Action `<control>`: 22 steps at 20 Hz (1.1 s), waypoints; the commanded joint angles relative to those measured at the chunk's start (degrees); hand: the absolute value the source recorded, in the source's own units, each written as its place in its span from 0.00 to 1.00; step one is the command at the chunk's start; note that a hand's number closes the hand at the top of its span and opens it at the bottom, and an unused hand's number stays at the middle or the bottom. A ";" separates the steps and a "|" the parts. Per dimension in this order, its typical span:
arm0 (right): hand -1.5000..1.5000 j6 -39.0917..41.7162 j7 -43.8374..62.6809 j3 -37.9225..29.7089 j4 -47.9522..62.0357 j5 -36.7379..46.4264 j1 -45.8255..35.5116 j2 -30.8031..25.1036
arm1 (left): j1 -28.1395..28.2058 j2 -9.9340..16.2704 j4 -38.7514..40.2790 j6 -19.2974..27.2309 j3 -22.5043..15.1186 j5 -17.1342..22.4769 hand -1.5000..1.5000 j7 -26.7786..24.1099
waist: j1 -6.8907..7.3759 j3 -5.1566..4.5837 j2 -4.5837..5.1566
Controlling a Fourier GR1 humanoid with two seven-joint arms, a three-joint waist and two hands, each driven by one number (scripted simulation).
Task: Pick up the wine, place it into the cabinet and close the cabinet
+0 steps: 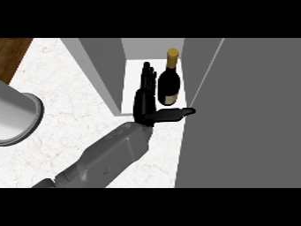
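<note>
The wine bottle (169,86), dark glass with a gold cap and a pale label, stands upright inside the open cabinet (103,70) on its white floor. My left hand (143,103) is just left of the bottle, its fingers straight and pointing into the cabinet. Its thumb sticks out to the right in front of the bottle's base, touching or nearly touching the grey cabinet door (257,114). The hand is not curled round the bottle. My right hand does not show.
The wide grey door panel fills the right side of the view. A large grey cylinder with a rim (6,114) sits at the left edge over the white speckled counter (68,88). Brown wood floor (3,53) shows at the top left.
</note>
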 commanded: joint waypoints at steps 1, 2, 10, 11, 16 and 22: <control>0.00 -1.83 0.99 2.62 -1.89 2.82 0.26 1.30 | 3.57 -0.09 -2.26 0.27 1.16 -4.64 0.00 -1.71 | 0.89 -0.01 -0.21; 0.00 -1.18 1.51 0.81 -0.33 1.96 -1.80 0.00 | 4.02 -0.09 -3.59 0.22 1.28 -5.89 0.00 -0.69 | 0.97 0.00 -0.19; 0.00 -0.22 0.35 -0.97 0.74 0.15 -0.54 -0.59 | 13.89 7.56 -20.22 0.25 0.85 -14.77 0.00 2.79 | 1.48 0.01 -0.31; 0.00 0.35 -1.34 -3.40 2.10 -0.94 -0.67 -1.14 | 15.39 9.70 -22.48 -0.20 -0.24 -15.63 0.00 3.66 | 1.58 0.02 -0.31; 0.00 -1.49 -0.41 -1.47 -0.78 2.92 -0.27 -0.45 | 18.56 15.15 -37.30 4.44 -0.34 -19.52 0.00 7.83 | 1.70 0.02 -0.42; 1.00 4.25 1.85 -0.42 -4.87 -4.02 3.53 -3.64 | 26.85 26.65 -49.17 -1.30 -0.74 -21.91 0.00 10.56 | 1.80 0.03 -0.51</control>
